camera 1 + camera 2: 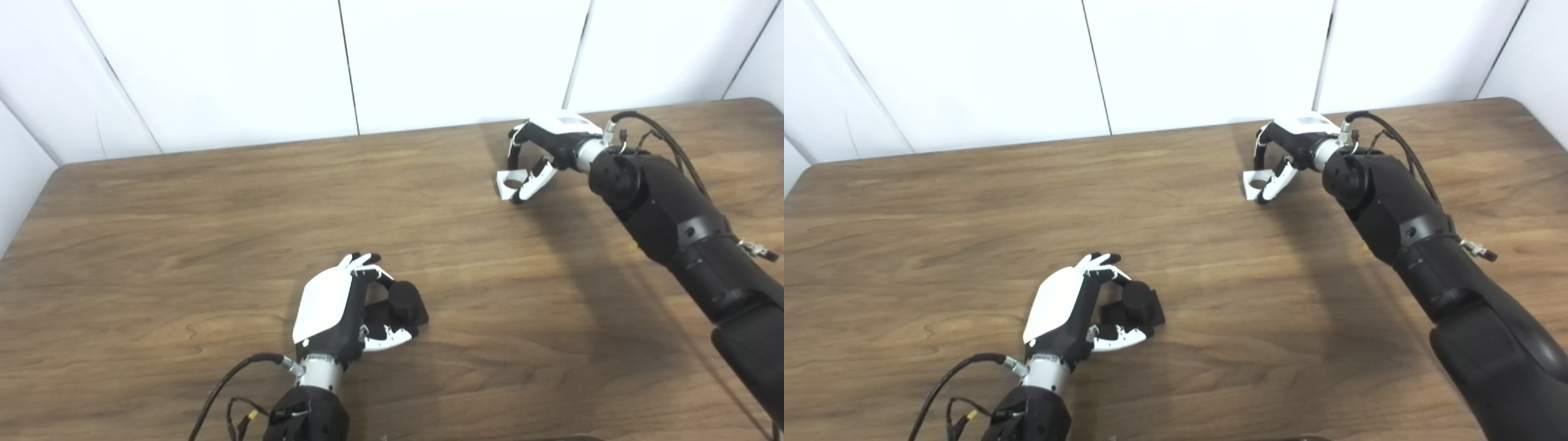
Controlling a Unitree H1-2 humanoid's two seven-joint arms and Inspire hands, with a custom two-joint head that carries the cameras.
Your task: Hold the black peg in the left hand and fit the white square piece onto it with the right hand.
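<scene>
The left hand (343, 312) curls around the black peg (407, 301) low on the surface (184, 245); far off, the right hand (1283, 153) pinches the white square piece (1255, 182). Both look light, rigid, smooth; grip the piece's edges, hole clear

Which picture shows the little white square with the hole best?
The left eye view: the white square piece looks slightly bigger there, hole clear, between the right hand's fingers. The right eye view shows the same, slightly smaller.

Wood-grain table (184, 245) – matt, black peg (407, 301) – dull, white square piece (511, 182) smooth plastic
</scene>
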